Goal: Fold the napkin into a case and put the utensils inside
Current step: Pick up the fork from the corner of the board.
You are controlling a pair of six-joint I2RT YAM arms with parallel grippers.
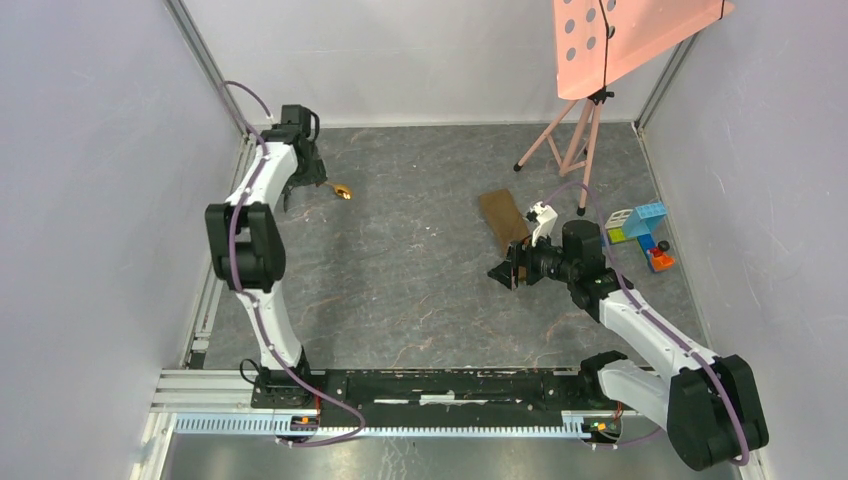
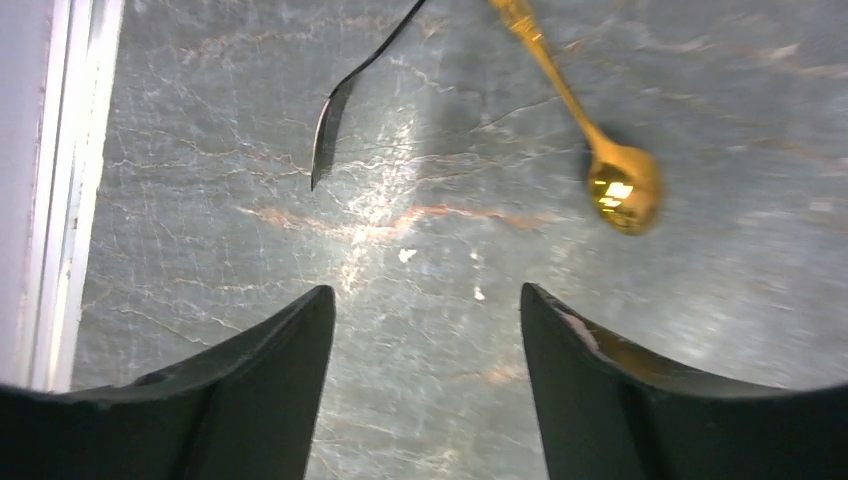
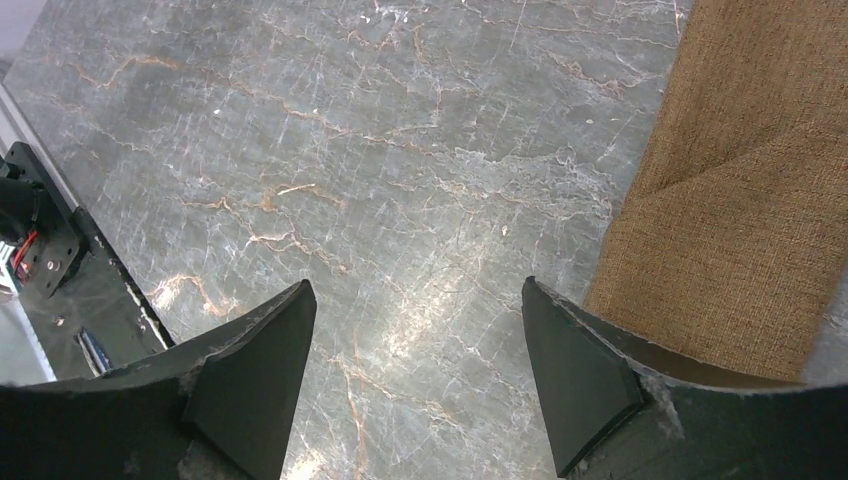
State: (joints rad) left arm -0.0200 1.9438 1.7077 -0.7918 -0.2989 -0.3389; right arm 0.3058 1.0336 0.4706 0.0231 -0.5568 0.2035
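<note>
The napkin [image 1: 503, 218] lies folded into a narrow brown oblong case right of the table's middle; in the right wrist view its cloth [image 3: 740, 200] shows a diagonal fold. My right gripper [image 1: 505, 272] [image 3: 418, 290] hangs open over bare table just beside the cloth's near end, holding nothing. At the far left lie the utensils: a gold spoon [image 1: 343, 192] [image 2: 622, 190] and a thin black utensil [image 2: 335, 120]. My left gripper [image 1: 297, 192] [image 2: 422, 295] is open above the table, with both utensils a little beyond its fingertips and nothing between them.
A pink perforated board [image 1: 620, 40] on a tripod [image 1: 575, 140] stands at the back right. Coloured toy blocks [image 1: 640, 230] sit by the right wall. A metal rail [image 2: 60, 200] runs along the left edge. The black base bar [image 3: 45, 250] shows in the right wrist view.
</note>
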